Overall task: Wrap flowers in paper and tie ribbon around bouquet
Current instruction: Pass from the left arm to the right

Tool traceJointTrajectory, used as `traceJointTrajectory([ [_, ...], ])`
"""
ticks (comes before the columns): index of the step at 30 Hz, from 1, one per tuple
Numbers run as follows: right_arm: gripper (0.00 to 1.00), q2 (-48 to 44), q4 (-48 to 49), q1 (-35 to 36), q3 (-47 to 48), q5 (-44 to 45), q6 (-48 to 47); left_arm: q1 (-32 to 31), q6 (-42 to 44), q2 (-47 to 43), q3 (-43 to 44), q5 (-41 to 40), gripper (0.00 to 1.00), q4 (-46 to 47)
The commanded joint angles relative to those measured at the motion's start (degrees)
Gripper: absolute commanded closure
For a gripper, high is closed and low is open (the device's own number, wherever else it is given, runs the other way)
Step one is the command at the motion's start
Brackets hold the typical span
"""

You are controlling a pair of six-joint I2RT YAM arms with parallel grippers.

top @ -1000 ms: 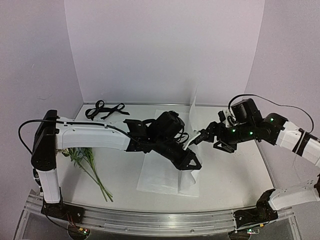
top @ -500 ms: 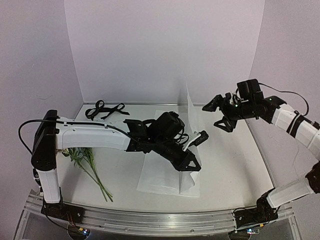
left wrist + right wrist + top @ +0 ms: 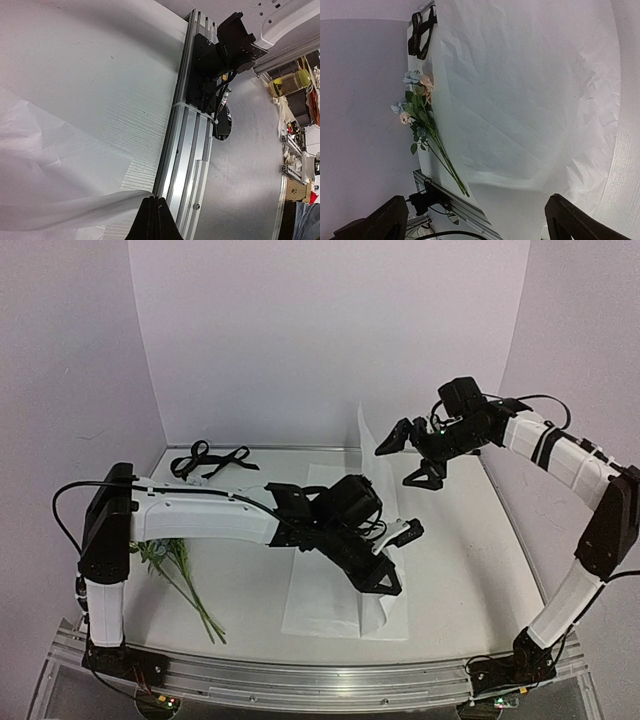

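1. Aluminium rail (image 3: 320, 672) runs along the near edge of the table (image 3: 470, 570) and carries two arm bases.
2. One sheet of paper (image 3: 330, 605) reaches from the middle of the near edge toward the far edge. Its centre is hidden under the left arm, and its far part stands up as a flap.
3. One bunch of flowers (image 3: 422, 127) lies by the left edge, stems toward the near edge. From above the arm covers the blooms. The right wrist view shows peach and blue ones, too small to count.
4. The left gripper (image 3: 152, 205) sits low over the paper's right side with its fingers pressed together. The sheet's edge curls up to their tips, but whether it is pinched cannot be told.
5. The right gripper (image 3: 408, 455) hangs beside the raised flap, toward the far right corner, fingers spread wide around nothing.
6. One ribbon (image 3: 208, 458) lies looped in the far left corner, its lettering unreadable.
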Motion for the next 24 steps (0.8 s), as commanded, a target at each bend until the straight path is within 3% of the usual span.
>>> traceJointTrajectory([
  [1,0.02,3.38,-8.10,2.90,5.51,-4.14,-7.55,-0.52,2.12,1.17,3.88,1.10,1.00,-1.18],
  [11,0.03,7.43,-16.19,7.56,7.51,-5.74,-15.45,-0.96,3.07,1.98,5.50,1.20,1.00,-2.76],
  [18,0.09,12.39,-26.28,12.42,11.74,-3.55,-22.31,-1.40,3.25,1.37,4.95,0.71,1.00,-3.06],
  [21,0.19,15.23,-29.64,13.51,13.35,-2.27,-23.50,-1.54,3.22,0.54,4.12,0.20,1.00,-2.72],
  [24,0.39,16.83,-30.95,13.97,13.90,-1.44,-23.45,-1.60,2.99,-0.45,2.97,-0.40,1.00,-2.30],
])
